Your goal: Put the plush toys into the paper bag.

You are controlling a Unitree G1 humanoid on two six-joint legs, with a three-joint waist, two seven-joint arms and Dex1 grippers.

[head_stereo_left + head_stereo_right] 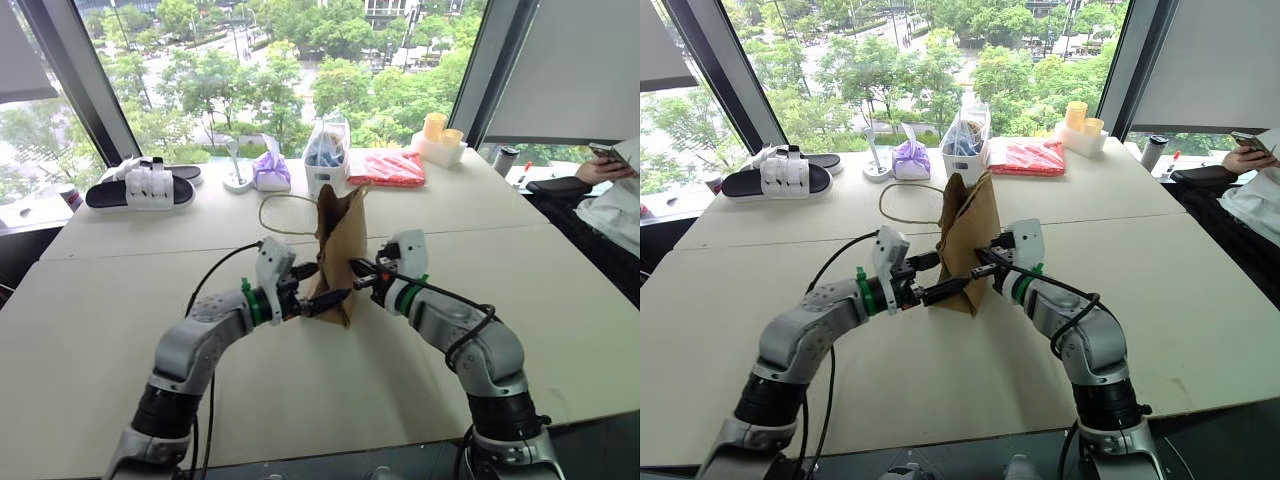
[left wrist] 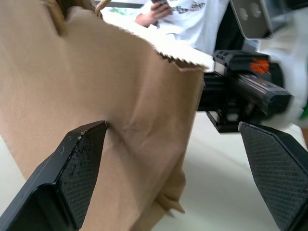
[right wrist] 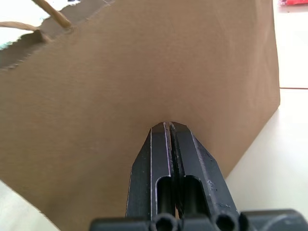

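Between the two arms, near the middle of the beige table [image 1: 120, 300], the paper bag [image 1: 970, 240] stands upright and folded narrow, its thin loop handle [image 1: 908, 204] sticking out in the air to its far left. On its left side the left gripper [image 1: 936, 277] has its jaws spread wide, one fingertip [image 2: 91, 139] touching the bag's wall and denting it, the other fingertip off the paper. On the right, the right gripper [image 3: 166, 129] is clenched, its two fingers pressed together with their tips against the bag's brown side; whether paper is pinched between them cannot be told. Along the far edge sit a purple pouch [image 1: 271, 170], a white tub [image 1: 327, 172] and a red packet [image 1: 388, 168]. A person [image 1: 615, 195] sits at the far right.
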